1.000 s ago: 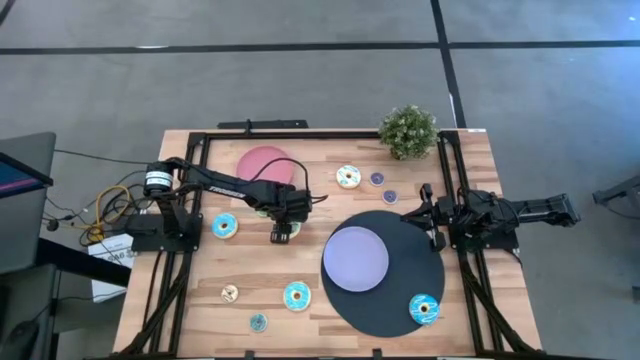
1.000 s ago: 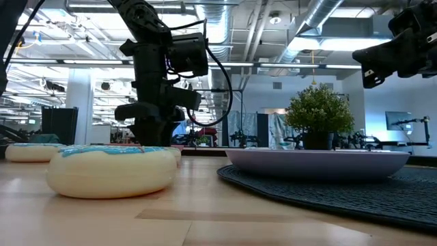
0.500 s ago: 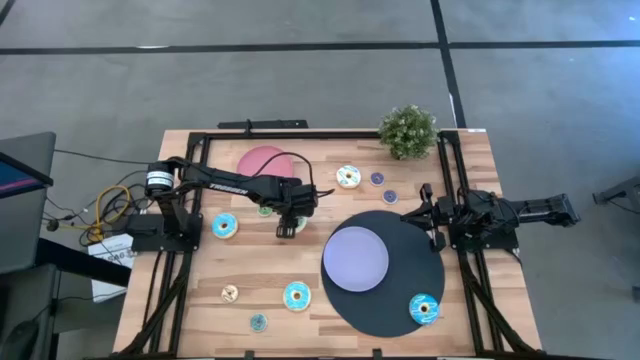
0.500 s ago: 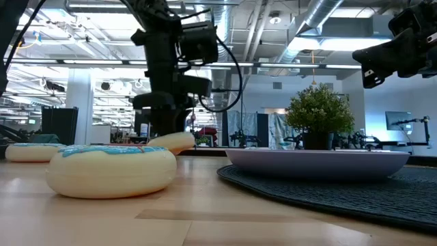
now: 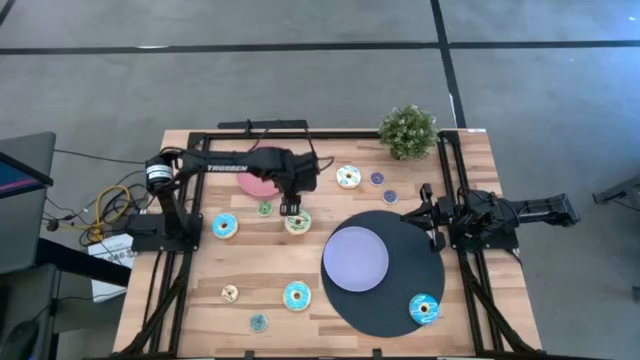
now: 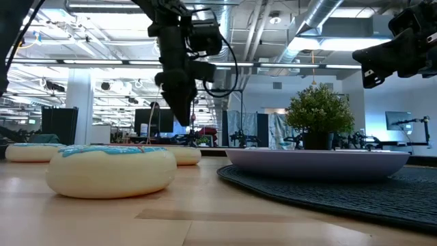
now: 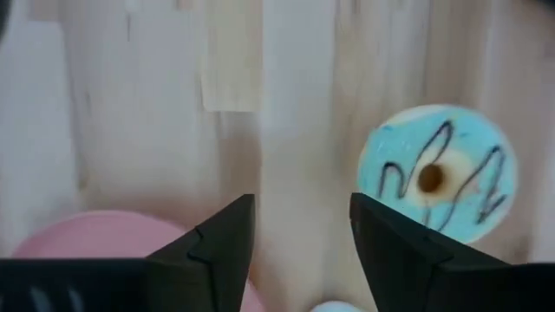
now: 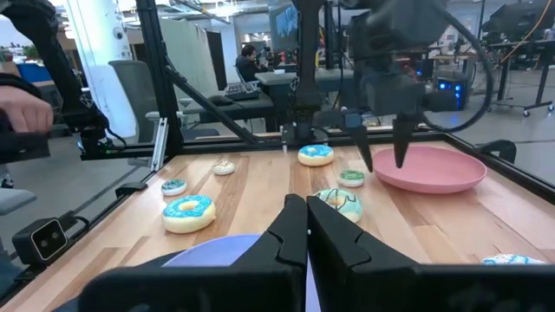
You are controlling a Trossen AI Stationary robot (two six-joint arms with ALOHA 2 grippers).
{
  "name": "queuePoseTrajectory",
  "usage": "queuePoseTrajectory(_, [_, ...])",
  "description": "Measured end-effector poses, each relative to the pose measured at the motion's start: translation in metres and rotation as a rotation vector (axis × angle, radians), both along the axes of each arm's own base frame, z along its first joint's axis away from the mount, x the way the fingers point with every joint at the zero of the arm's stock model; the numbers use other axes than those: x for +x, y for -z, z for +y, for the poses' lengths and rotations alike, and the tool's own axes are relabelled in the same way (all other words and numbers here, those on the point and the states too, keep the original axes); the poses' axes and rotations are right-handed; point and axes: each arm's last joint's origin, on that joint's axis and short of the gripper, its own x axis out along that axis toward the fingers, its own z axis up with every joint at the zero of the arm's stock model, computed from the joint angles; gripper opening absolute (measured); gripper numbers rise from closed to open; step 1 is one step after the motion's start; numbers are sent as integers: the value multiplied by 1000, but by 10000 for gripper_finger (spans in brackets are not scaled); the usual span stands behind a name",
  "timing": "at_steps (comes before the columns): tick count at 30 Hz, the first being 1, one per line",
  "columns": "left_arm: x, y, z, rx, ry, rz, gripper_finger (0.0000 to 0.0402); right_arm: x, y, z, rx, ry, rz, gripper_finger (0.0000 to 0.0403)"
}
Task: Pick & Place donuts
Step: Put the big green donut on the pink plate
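Your left gripper [image 5: 292, 207] hangs above the table with its fingers spread and nothing between them, just at the 4 o'clock edge of the pink plate [image 5: 257, 163]. Directly below its tips, at 6 o'clock from them, a cream donut [image 5: 298, 223] with pale green icing lies flat on the wood. A small green donut [image 5: 264, 209] sits just beside the gripper at 9 o'clock, and a teal donut [image 5: 225, 226] lies farther out toward 8 o'clock. Your right gripper [image 5: 430, 216] waits at the 3 o'clock side of the table, over the rim of the dark round mat [image 5: 400, 290], its fingers pressed together. The lavender plate [image 5: 355, 259] rests on that mat, with another teal donut [image 5: 424, 308] near the mat's 5 o'clock edge.
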Motion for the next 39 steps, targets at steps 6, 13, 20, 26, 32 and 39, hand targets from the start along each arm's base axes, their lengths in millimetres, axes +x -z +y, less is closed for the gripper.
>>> queuePoseTrajectory(6, [0,0,-1,-63,-20,-9,179,0,0,0,0,0,0,0])
queuePoseTrajectory(13, [7,0,-15,-191,1,-67,179,0,0,0,0,0,0,0])
queuePoseTrajectory(20, [22,-5,-28,-160,52,-195,179,0,0,0,0,0,0,0])
queuePoseTrajectory(26, [26,-5,-48,-49,151,-180,179,0,0,0,0,0,0,0])
queuePoseTrajectory(32, [27,-4,-64,66,191,-149,179,0,0,0,0,0,0,0])
queuePoseTrajectory(39, [20,-1,-63,111,114,-68,179,0,0,0,0,0,0,0])
